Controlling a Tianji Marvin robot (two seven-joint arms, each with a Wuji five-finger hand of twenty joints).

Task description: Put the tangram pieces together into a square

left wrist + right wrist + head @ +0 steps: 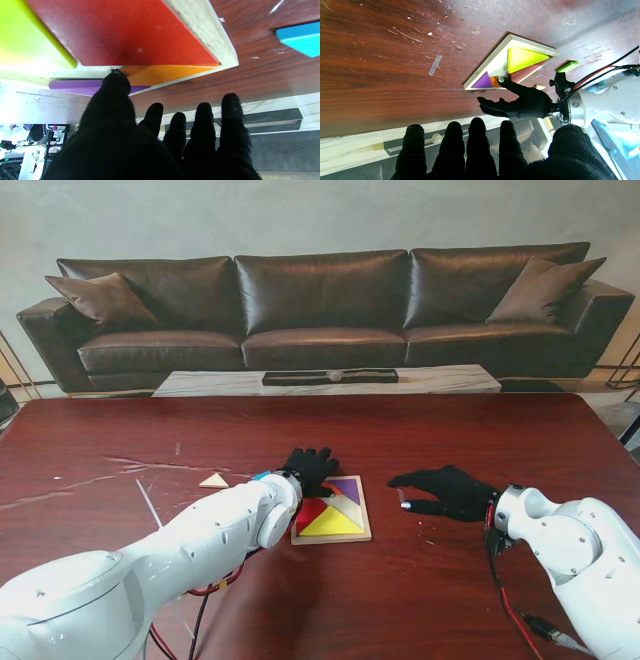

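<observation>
- Reaching in from the near left corner, the left arm crosses the table to the tray, and its wrist hides the tray's left edge in the stand view.
- Tray sits about mid-table, slightly nearer me than the middle. It's a pale wooden square frame with pieces in it.
- Nearest me in the tray is the yellow triangle, with the red triangle to its left. Farther back is the purple piece, and a small orange piece shows in the wrist views. Part of the tray floor is bare between them.
- Left hand is over the tray's far left corner, fingers spread, not holding anything. Its thumb tip is down right where the orange and purple pieces meet.
- Right hand is off to the right of the tray, apart from it, fingers stretched out flat and loose, gripping nothing.
- Loose pieces on the table: a tan triangle left of the left hand, a blue one near the tray's corner, and a green one just outside the tray.
- Way past the table there's a low marble coffee table and a dark leather sofa.
</observation>
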